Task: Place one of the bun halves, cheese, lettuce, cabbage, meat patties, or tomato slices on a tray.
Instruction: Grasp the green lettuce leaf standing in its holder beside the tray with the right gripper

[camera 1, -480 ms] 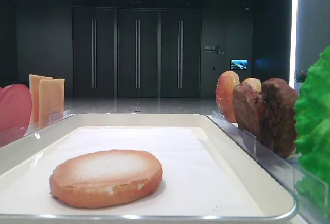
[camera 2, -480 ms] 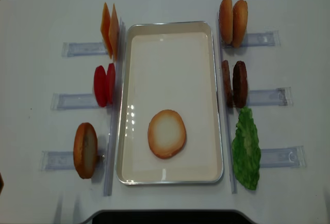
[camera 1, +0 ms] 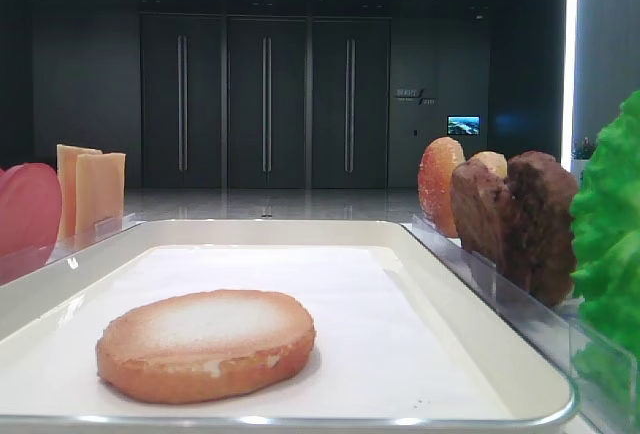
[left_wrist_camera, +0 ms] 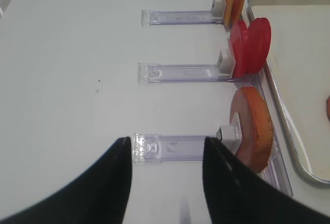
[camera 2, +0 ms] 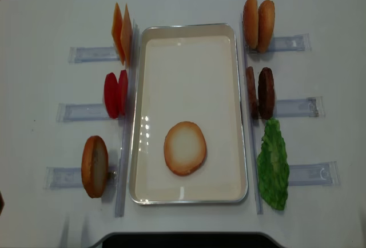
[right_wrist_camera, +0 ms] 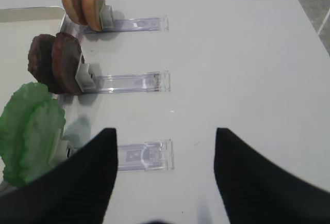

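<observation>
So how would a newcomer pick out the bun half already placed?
Find the cream-white tray mid-table. Lying flat in its near half is one bun half, pale face up. The other bun halves stand on edge in clear holders outside the tray.

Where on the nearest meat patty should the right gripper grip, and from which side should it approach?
Judging by its pose, grip the top rim of the meat patty, coming down from above. It stands on edge in its clear holder, with flat faces exposed, so the open right gripper could probably pinch across its thickness.
</observation>
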### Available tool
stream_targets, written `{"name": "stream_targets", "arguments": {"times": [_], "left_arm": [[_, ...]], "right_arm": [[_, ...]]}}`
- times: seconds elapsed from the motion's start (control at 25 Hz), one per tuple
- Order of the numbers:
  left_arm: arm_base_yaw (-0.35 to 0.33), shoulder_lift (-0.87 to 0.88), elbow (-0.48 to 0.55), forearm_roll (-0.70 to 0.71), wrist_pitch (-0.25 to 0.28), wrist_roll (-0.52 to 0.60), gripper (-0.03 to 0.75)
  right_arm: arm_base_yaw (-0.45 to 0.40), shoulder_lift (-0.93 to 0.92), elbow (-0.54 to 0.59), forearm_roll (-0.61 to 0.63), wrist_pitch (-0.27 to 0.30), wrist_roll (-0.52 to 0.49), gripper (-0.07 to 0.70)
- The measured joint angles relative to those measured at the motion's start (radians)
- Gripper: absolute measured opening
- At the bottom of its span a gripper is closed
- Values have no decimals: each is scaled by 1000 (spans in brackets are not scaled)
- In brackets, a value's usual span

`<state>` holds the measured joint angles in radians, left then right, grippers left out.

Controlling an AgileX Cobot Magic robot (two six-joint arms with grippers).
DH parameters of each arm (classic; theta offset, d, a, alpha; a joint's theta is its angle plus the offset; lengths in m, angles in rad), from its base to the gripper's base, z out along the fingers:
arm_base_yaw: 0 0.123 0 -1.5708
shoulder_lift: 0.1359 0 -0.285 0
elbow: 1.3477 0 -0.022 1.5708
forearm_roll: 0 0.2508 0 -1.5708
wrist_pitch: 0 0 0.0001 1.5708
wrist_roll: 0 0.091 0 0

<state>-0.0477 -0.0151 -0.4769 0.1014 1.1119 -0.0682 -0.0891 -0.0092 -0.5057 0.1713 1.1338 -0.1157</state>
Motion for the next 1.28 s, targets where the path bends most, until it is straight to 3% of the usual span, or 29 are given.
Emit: {"name": "stream_targets", "arguments": {"times": [0.8,0.96,1.28], "left_arm": [[0,0,0,0,0,0,345],[0,0,0,0,0,0,345],[0,0,0,1,0,0,345]], "right_arm": [[0,25,-28,3,0,47,381],[0,197,-105,3,1,59,377],[0,641,-302,6,82,72,373]]}}
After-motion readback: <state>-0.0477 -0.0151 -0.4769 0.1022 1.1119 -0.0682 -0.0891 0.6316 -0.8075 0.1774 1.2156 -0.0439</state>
